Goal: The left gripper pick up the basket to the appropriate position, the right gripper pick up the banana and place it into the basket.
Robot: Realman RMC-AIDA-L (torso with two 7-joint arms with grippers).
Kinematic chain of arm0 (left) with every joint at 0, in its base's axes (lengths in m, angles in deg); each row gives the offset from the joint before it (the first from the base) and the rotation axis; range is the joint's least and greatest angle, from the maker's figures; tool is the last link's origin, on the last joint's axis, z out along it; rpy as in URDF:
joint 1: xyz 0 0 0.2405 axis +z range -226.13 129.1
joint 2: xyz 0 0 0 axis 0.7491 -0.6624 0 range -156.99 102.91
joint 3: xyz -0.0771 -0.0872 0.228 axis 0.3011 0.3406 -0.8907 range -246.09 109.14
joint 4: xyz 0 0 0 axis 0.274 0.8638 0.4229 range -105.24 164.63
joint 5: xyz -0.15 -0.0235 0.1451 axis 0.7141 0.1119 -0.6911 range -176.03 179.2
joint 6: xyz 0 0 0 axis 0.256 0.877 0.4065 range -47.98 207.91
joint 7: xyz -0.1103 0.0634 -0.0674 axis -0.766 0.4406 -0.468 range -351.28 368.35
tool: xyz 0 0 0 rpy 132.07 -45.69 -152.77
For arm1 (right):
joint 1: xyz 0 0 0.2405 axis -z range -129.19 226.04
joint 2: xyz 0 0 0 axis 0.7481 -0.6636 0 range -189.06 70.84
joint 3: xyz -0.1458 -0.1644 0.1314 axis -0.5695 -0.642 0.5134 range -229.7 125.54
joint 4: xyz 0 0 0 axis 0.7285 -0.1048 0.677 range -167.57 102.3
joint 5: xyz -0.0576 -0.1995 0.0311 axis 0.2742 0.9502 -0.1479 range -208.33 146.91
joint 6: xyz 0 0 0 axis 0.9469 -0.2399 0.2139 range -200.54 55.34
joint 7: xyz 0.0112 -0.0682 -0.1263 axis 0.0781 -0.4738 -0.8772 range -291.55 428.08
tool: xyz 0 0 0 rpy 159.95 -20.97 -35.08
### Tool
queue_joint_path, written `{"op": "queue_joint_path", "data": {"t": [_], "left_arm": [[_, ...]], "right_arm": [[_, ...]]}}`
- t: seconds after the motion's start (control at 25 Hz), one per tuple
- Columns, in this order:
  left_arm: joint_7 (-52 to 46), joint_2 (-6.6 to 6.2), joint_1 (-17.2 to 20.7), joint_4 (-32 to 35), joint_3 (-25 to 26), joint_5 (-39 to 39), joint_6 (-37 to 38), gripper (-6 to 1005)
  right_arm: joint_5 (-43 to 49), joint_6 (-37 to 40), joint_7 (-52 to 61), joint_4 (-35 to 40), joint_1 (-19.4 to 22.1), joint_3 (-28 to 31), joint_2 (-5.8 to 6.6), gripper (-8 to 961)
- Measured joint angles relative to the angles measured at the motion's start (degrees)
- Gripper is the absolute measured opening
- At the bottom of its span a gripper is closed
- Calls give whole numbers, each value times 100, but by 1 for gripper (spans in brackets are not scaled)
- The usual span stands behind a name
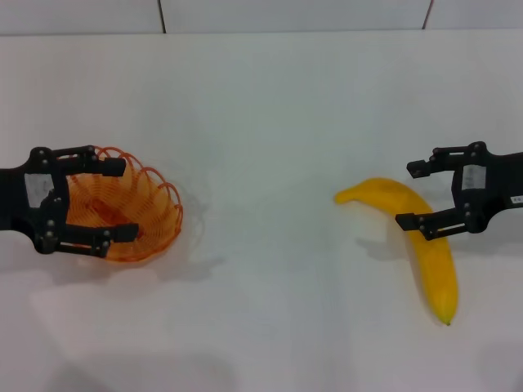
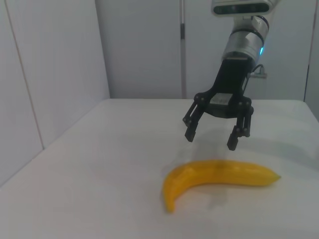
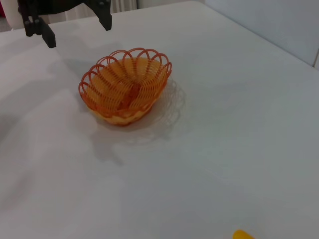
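Observation:
The orange wire basket stands empty on the white table at the left; the right wrist view shows its basket rim whole. My left gripper hovers open over the basket's left side, its fingers clear of the rim. At the right lies the yellow banana, curved, flat on the table. My right gripper hangs open just above the banana's upper half. The left wrist view shows that right gripper a short way above the banana, not touching it.
The white table stretches between basket and banana. A pale wall with panel seams runs along the far edge. One yellow banana tip shows at the edge of the right wrist view.

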Motion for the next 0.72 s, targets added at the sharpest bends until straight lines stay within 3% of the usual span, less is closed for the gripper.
{"op": "queue_joint_path", "data": {"t": [0.48, 0.72], "left_arm": [[-161, 66, -19, 0, 31, -12, -156, 895], [-1068, 85, -64, 180, 519, -246, -459, 889]], "right_arm": [[-35, -15, 7, 0, -6, 0, 3, 863], [-16, -15, 39, 0, -14, 0, 3, 862]]}}
